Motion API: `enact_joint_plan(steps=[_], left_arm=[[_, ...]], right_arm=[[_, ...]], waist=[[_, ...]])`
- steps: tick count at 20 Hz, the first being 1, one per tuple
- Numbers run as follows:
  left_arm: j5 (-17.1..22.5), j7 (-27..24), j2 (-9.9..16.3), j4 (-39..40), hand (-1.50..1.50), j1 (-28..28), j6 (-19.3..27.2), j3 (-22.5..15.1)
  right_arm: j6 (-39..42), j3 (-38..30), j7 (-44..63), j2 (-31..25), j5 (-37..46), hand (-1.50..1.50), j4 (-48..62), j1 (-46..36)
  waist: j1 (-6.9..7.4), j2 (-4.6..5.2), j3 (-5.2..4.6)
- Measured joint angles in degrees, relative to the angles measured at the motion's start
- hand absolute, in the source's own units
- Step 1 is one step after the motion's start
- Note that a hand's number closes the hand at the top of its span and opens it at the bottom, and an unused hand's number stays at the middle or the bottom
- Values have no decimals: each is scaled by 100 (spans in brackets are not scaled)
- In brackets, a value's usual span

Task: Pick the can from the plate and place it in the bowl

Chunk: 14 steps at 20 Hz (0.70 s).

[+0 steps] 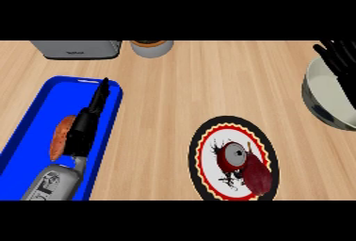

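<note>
The red can [235,159] lies on the plate [203,165]. Far right, the right hand [338,56], fingers straight, hangs over the bowl [321,96].

A light wooden table [173,94] with a visible grain fills the view. On its left side lies a bright blue tray [111,122], long and rectangular, with rounded corners and a raised rim, set at a slight slant. Inside the tray rests an orange-brown sweet potato [60,139], elongated and lying along the tray's length. At the table's far edge stands a grey toaster [76,48], only its lower part showing. Just beside it to the right sits a small grey cup [151,48] with an orange-brown top.
</note>
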Motion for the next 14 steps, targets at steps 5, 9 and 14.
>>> enact_joint_plan(steps=[5, 9, 14], left_arm=[[-82, 199, 207, -79, 0, -178, 120, 288], [-72, 432, 349, -164, 0, -250, 202, 480], [-58, 762, 452, -349, 0, -259, 220, 601]], right_arm=[[1294, 167, -500, 412, -766, 150, 381, 73], [1329, 130, -1249, 452, -150, -150, 865, 266], [2523, 52, -2976, 544, 92, -150, 1766, 591]], waist=[[144, 0, -6], [217, 12, -13], [200, 13, -8]])
